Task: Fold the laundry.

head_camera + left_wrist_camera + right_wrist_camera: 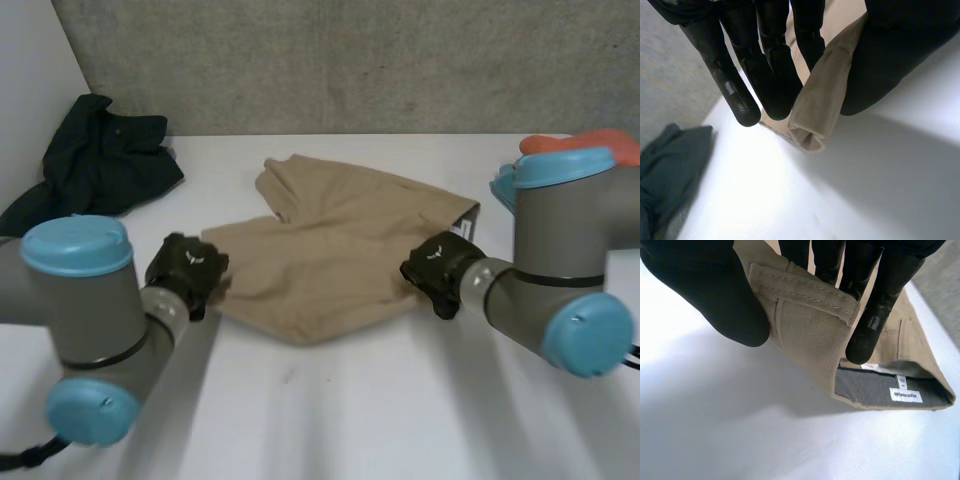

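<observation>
Currently held: one pair of tan trousers point(330, 250), lying part-folded on the white table point(350, 410) between my two hands. My left hand point(187, 270) pinches a hemmed corner between thumb and nearly straight fingers point(775, 65), and my right hand point(438, 268) clamps the waistband point(810, 315) likewise, probably so that both ends lift evenly for the next fold. Also listed: one dark garment point(95, 160), crumpled well beyond my left hand, seemingly awaiting its turn.

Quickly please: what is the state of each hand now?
Left hand: shut on an edge of the khaki trousers.
Right hand: shut on the trousers' waistband.
</observation>
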Available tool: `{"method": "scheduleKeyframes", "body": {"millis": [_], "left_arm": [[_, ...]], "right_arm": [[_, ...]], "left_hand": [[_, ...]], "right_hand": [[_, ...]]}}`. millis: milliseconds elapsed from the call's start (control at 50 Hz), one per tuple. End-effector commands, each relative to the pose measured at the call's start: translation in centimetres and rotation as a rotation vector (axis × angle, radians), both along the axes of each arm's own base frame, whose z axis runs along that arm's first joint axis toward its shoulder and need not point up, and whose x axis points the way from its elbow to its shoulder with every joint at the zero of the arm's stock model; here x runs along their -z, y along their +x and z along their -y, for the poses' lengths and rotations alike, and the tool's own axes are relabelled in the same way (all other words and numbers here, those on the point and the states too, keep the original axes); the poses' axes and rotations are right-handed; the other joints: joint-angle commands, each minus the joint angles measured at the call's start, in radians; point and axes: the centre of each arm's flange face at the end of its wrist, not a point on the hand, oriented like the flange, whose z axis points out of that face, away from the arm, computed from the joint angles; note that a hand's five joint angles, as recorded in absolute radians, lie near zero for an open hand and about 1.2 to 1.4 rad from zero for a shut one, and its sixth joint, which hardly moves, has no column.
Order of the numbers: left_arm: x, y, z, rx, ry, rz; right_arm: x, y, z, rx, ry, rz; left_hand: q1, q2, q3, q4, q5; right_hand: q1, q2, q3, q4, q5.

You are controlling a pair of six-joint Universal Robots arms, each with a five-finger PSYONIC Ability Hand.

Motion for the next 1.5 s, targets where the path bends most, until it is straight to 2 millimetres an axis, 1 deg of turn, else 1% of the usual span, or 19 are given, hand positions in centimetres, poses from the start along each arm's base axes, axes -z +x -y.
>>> {"method": "scheduleKeyframes", "body": {"millis": [20, 160, 200, 220, 280, 340, 420, 480, 600, 760, 920, 1120, 1140, 1160, 1180, 1200, 1220, 1340, 1500], "left_arm": [[-0.4, 2.0, -4.7, 0.013, 0.108, 0.061], [0.2, 3.8, -11.2, 0.054, 0.246, 0.176], [0.3, 4.3, -12.7, 0.069, 0.277, 0.214], [0.1, 4.8, -14.4, 0.105, 0.294, 0.255], [-0.8, 5.2, -16.0, 0.162, 0.273, 0.307], [-1.8, 5.4, -16.5, 0.233, 0.186, 0.382], [-2.4, 4.2, -14.4, 0.266, 0.080, 0.445], [-2.3, 2.2, -11.3, 0.260, -0.001, 0.433], [-2.6, -2.7, -4.2, 0.219, -0.190, 0.329], [-3.2, -8.6, 3.7, 0.170, -0.484, 0.172], [-1.1, -11.9, 8.2, 0.159, -0.572, 0.118], [2.9, -13.6, 9.6, 0.244, -0.568, 0.109], [3.0, -13.7, 9.5, 0.249, -0.567, 0.108], [3.3, -13.8, 9.4, 0.255, -0.566, 0.110], [3.4, -13.8, 9.4, 0.257, -0.566, 0.109], [3.4, -13.8, 9.5, 0.257, -0.567, 0.108], [3.3, -13.9, 9.5, 0.259, -0.572, 0.106], [1.7, -14.2, 8.9, 0.250, -0.610, 0.077], [-2.4, -12.4, 7.2, 0.207, -0.598, 0.025]], "right_arm": [[-1.2, -2.1, -4.4, -0.048, 0.109, -0.060], [-1.5, -5.5, -8.1, -0.104, 0.238, -0.183], [-1.5, -6.3, -9.9, -0.146, 0.295, -0.221], [-1.5, -6.5, -10.5, -0.158, 0.312, -0.233], [-2.2, -7.2, -12.6, -0.206, 0.359, -0.252], [-3.1, -7.9, -12.9, -0.208, 0.371, -0.236], [-3.8, -7.8, -11.7, -0.187, 0.349, -0.176], [-3.9, -7.4, -10.5, -0.166, 0.319, -0.135], [-2.9, -6.1, -5.4, -0.001, 0.194, -0.008], [-2.3, -6.7, -0.8, 0.165, -0.006, -0.057], [0.4, -6.5, 2.0, 0.215, -0.043, -0.081], [2.3, -5.7, 5.7, 0.236, -0.179, -0.031], [2.3, -5.6, 6.0, 0.237, -0.193, -0.025], [2.2, -5.6, 6.2, 0.240, -0.208, -0.021], [2.2, -5.5, 6.5, 0.243, -0.221, -0.017], [2.0, -5.5, 6.8, 0.254, -0.246, -0.010], [1.8, -5.7, 7.0, 0.267, -0.255, -0.009], [-0.1, -6.0, 7.6, 0.324, -0.331, 0.033], [-5.5, -7.8, 5.3, 0.370, -0.391, 0.179]], "left_hand": [[0.242, 0.200, 0.204, 0.193, 0.255], [0.242, 0.200, 0.204, 0.193, 0.255], [0.242, 0.200, 0.204, 0.193, 0.255], [0.242, 0.200, 0.204, 0.193, 0.255], [0.242, 0.200, 0.204, 0.193, 0.255], [0.242, 0.200, 0.204, 0.193, 0.255], [0.242, 0.200, 0.204, 0.193, 0.255], [0.242, 0.200, 0.204, 0.193, 0.255], [0.242, 0.200, 0.204, 0.193, 0.255], [0.242, 0.200, 0.204, 0.193, 0.255], [0.242, 0.200, 0.204, 0.193, 0.255], [0.213, 0.171, 0.175, 0.165, 0.226], [-0.011, -0.053, -0.049, -0.059, 0.002], [-0.684, -0.727, -0.722, -0.733, -0.672], [-0.953, -0.995, -0.991, -1.001, -0.940], [-0.980, -1.022, -1.018, -1.028, -0.967], [-0.980, -1.022, -1.018, -1.028, -0.967], [-0.980, -1.022, -1.018, -1.028, -0.967], [-0.980, -1.022, -1.018, -1.028, -0.967]], "right_hand": [[0.404, 0.220, 0.217, 0.204, 0.236], [0.404, 0.220, 0.217, 0.204, 0.236], [0.404, 0.220, 0.217, 0.204, 0.236], [0.404, 0.220, 0.217, 0.204, 0.236], [0.404, 0.220, 0.217, 0.204, 0.236], [0.404, 0.220, 0.217, 0.204, 0.236], [0.404, 0.220, 0.217, 0.204, 0.236], [0.404, 0.220, 0.217, 0.204, 0.236], [0.404, 0.220, 0.217, 0.204, 0.236], [0.404, 0.220, 0.217, 0.204, 0.236], [0.404, 0.220, 0.217, 0.204, 0.236], [0.404, 0.220, 0.217, 0.204, 0.236], [0.404, 0.220, 0.217, 0.204, 0.236], [0.236, 0.053, 0.050, 0.036, 0.068], [-0.085, -0.269, -0.272, -0.285, -0.253], [-0.725, -0.908, -0.911, -0.925, -0.893], [-0.818, -1.001, -1.004, -1.018, -0.986], [-0.818, -1.001, -1.004, -1.018, -0.986], [-0.818, -1.001, -1.004, -1.018, -0.986]]}}
